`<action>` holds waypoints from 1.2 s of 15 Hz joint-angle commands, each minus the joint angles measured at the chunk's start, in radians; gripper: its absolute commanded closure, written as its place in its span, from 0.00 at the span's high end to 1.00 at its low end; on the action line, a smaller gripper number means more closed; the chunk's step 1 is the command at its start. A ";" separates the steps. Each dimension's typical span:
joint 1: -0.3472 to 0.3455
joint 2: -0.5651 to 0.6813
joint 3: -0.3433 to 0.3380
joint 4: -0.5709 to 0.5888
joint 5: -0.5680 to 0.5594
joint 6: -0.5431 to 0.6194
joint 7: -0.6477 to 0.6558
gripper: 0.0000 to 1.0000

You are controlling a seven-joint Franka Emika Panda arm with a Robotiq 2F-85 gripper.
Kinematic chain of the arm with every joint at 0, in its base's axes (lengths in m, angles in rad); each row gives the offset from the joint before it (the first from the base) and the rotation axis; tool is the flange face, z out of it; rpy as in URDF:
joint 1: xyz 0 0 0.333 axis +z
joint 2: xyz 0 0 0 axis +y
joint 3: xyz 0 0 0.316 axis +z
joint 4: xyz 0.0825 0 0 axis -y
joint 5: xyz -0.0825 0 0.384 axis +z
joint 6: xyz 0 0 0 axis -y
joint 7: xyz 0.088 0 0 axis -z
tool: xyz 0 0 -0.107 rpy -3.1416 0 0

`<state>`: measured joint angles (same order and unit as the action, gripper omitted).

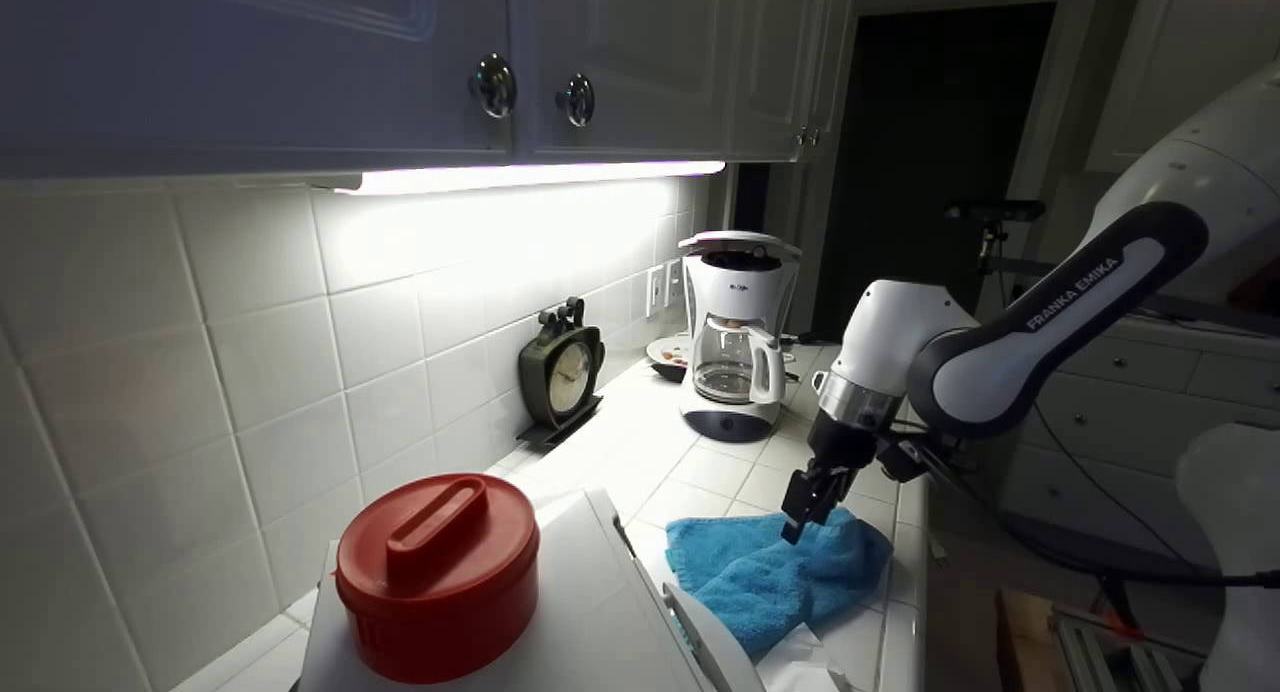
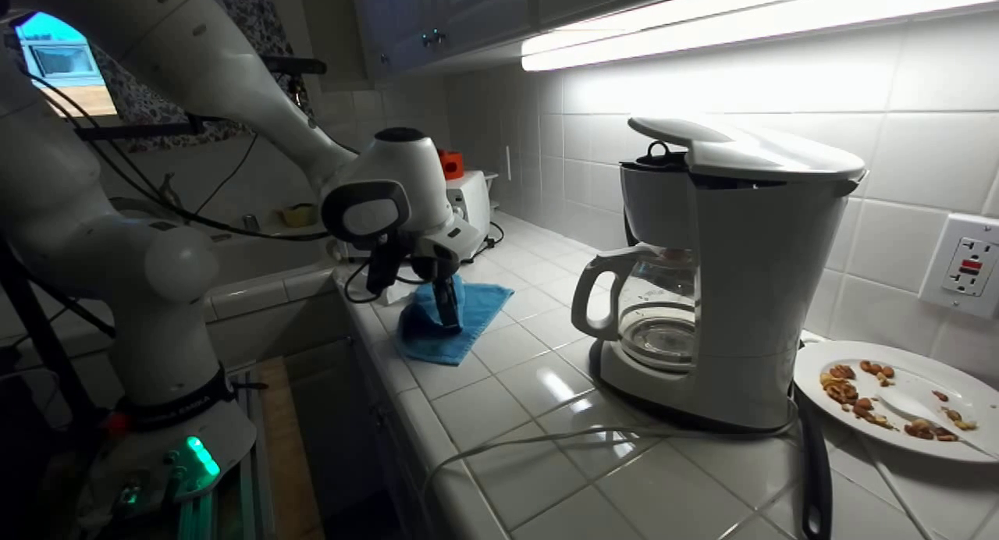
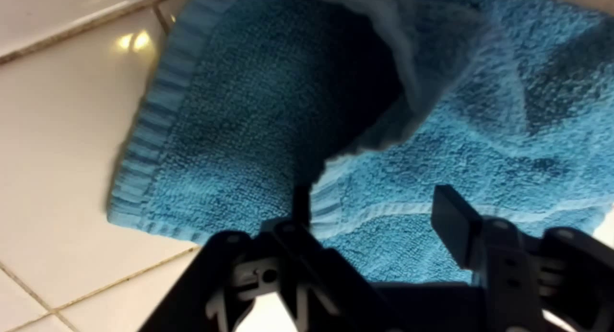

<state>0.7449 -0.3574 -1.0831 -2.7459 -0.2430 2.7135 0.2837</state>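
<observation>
A blue terry towel lies rumpled on the white tiled counter, near its edge. It also shows in an exterior view as a blue heap around the fingertips. My gripper points down at the towel with its jaws apart. In the wrist view, a folded-over hem of the towel lies across the gap, its corner right beside the left finger. The right finger stands away from that corner, over the cloth. Whether the fingertips touch the cloth cannot be made out.
A white coffee maker with a glass carafe stands on the counter, its cord trailing across the tiles. Behind it is a plate with nuts. A red lidded container sits on a white appliance. A clock leans by the wall.
</observation>
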 commanded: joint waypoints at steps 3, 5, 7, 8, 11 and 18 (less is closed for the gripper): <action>0.060 0.002 -0.057 0.000 0.015 0.038 0.015 0.23; 0.054 -0.004 -0.057 0.001 0.007 0.041 0.018 0.09; 0.038 -0.008 -0.046 0.001 -0.005 0.043 0.022 0.04; 0.031 -0.010 -0.041 0.002 -0.010 0.043 0.023 0.01; 0.009 -0.019 -0.017 0.004 -0.024 0.044 0.030 0.04; -0.114 -0.103 0.178 -0.010 -0.081 0.038 0.064 0.04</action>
<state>0.6801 -0.3869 -0.9819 -2.7411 -0.2722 2.7511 0.3081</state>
